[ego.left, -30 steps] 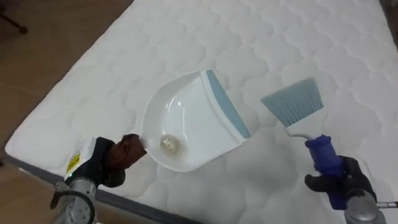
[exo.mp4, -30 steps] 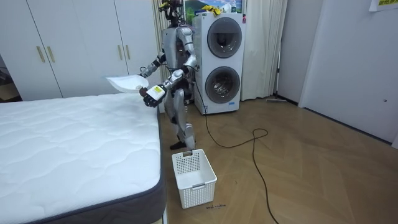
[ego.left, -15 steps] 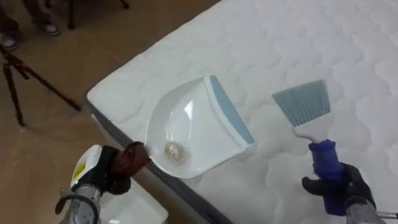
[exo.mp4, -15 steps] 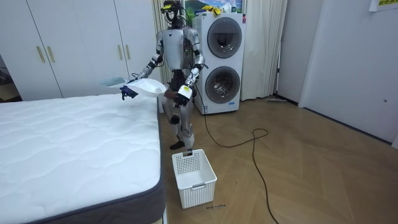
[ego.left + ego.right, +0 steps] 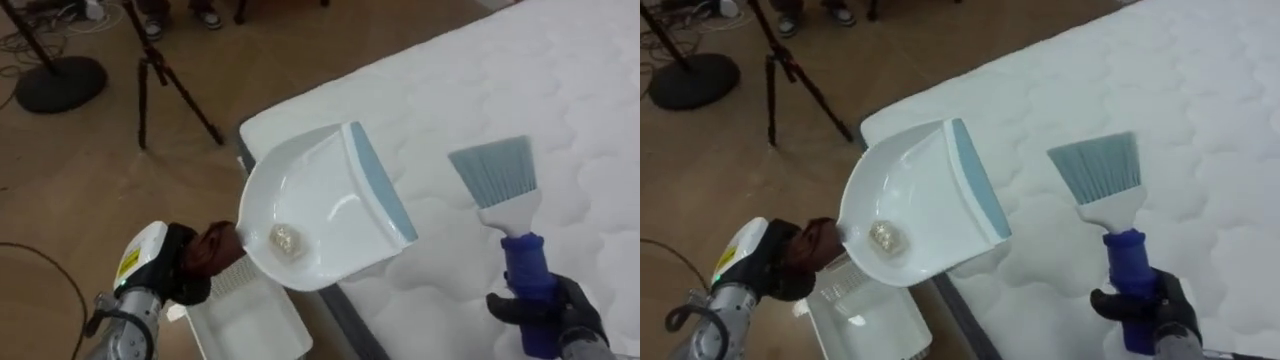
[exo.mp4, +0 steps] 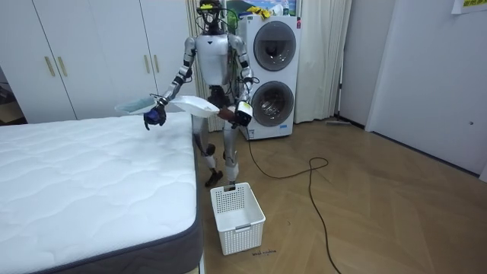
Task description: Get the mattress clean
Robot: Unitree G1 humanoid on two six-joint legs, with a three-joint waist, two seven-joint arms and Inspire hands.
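A white dustpan (image 5: 320, 205) with a blue lip hangs level over the mattress corner (image 5: 300, 130). A small crumpled ball of debris (image 5: 285, 238) lies in its bowl. My left hand (image 5: 178, 265) is shut on the pan's brown handle (image 5: 212, 248), out over the floor. At the right, above the white quilted mattress (image 5: 560, 90), my right hand (image 5: 545, 308) is shut on the blue handle of a brush (image 5: 497, 175), its pale blue bristles pointing away. A white slatted basket (image 5: 240, 320) stands on the floor just below the pan. In the room view I stand at the bed's far corner.
A tripod (image 5: 165, 70) and a round stand base (image 5: 55, 82) are on the wooden floor beyond the bed corner. In the room view, stacked washing machines (image 6: 270, 72) are behind me and white wardrobes (image 6: 91, 53) line the wall.
I have turned to my left, and the view has swung with me. The dustpan, before over the mattress, now hangs past the bed's corner above the basket. Both grips are unchanged.
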